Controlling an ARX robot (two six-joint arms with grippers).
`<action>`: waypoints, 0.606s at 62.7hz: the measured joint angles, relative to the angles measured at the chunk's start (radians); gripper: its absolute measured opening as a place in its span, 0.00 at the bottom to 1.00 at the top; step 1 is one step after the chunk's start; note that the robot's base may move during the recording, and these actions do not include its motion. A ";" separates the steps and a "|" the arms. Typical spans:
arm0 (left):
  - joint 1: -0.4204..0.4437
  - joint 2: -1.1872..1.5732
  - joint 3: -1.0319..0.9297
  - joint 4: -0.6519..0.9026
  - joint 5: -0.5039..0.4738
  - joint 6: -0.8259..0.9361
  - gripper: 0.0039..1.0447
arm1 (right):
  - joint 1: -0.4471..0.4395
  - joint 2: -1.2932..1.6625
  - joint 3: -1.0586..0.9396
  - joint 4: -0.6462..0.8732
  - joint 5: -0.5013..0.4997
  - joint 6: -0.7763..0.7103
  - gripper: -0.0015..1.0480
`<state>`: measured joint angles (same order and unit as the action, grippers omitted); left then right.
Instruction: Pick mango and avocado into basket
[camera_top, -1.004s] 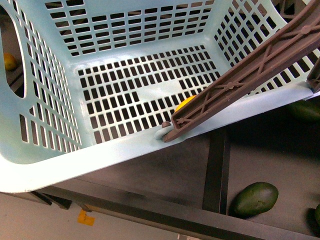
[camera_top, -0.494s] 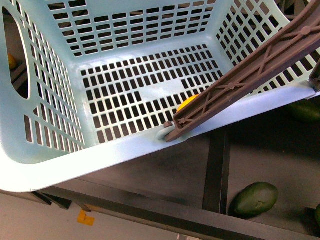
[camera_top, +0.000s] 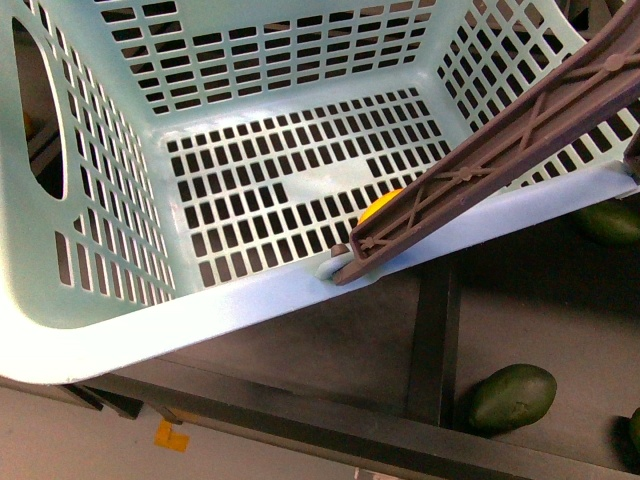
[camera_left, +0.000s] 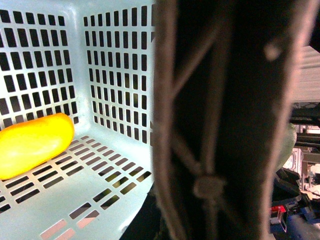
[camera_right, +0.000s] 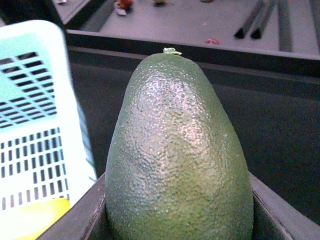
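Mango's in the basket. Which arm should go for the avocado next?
Right. The avocado fills its wrist view, flanked by its fingers, basket alongside. The left wrist camera faces only the mango and basket handle.

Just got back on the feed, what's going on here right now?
The mango already lies on the floor of the basket, partly hidden in the front view by the raised brown handle. The avocado is outside the basket: it stands stem-up between the fingers of the right end effector, which appears to be gripping it beside the basket wall. The left end effector is not visible. A second avocado lies on the dark surface.
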<state>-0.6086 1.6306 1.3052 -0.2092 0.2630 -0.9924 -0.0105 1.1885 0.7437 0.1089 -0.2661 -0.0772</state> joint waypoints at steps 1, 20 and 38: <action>0.000 0.000 0.000 0.000 0.000 0.000 0.04 | 0.013 0.002 0.002 0.003 0.006 0.003 0.51; 0.000 0.000 0.000 0.000 -0.001 0.000 0.04 | 0.304 0.127 0.099 0.083 0.134 0.064 0.51; 0.000 0.000 0.000 0.000 0.000 0.000 0.04 | 0.434 0.301 0.142 0.182 0.216 0.153 0.51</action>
<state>-0.6086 1.6306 1.3052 -0.2092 0.2630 -0.9924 0.4232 1.4895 0.8852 0.2909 -0.0505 0.0761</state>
